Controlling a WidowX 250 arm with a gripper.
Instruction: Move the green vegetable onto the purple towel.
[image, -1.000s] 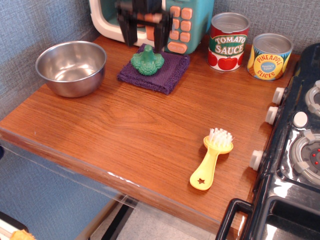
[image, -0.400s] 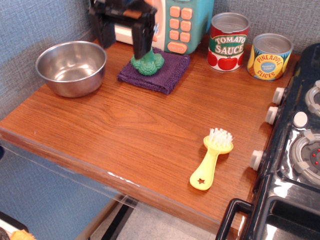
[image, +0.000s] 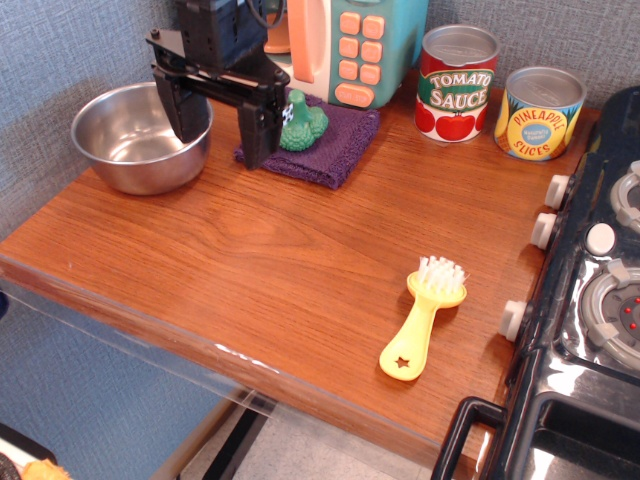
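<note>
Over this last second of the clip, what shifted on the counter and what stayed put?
The black robot hand moved from above the small green toy broccoli toward the left and nearer the camera, now hanging open and empty between the steel bowl and the dark purple folded towel. The broccoli stayed on the towel. Bowl, both cans and the yellow brush did not move.

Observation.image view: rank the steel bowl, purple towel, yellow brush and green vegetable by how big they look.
1. Steel bowl, partly behind the gripper.
2. Purple towel, close to the bowl and partly covered, so unsure.
3. Yellow brush, nearer the camera.
4. Green vegetable, smallest.
</note>
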